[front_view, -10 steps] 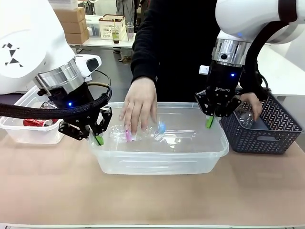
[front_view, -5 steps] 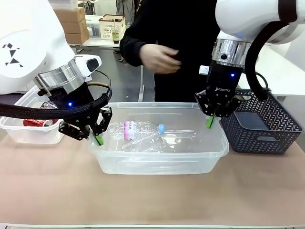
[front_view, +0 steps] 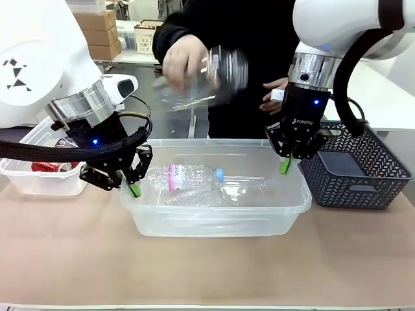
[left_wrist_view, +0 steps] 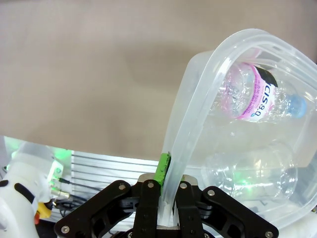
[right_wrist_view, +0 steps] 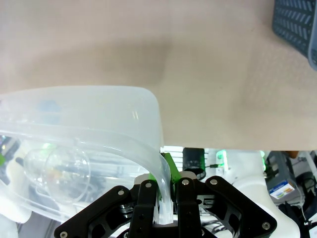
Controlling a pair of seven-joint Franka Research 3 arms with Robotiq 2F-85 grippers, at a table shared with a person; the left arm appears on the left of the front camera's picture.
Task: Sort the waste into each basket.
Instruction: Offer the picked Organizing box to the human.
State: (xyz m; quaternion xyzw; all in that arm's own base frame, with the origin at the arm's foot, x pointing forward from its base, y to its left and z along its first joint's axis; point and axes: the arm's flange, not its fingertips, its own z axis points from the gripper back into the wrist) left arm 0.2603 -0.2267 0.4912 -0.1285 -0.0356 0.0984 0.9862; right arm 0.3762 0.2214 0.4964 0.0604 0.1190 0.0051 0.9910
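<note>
Both pincers are clamped on the clear tub's rim point(front_view: 214, 212), left pincer point(front_view: 134, 189) and right pincer point(front_view: 284, 166). The person's hand point(front_view: 185, 59) holds a clear bottle point(front_view: 214, 76) above it, so dropping it in looks like the next move.

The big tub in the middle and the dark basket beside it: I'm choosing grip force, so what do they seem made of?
The big tub looks like thin, glossy, translucent plastic: the bottles inside show through its wall, and its rim is pinched by the left gripper and right gripper. The dark basket seems moulded matte plastic with an openwork lattice, though this is less certain.
</note>
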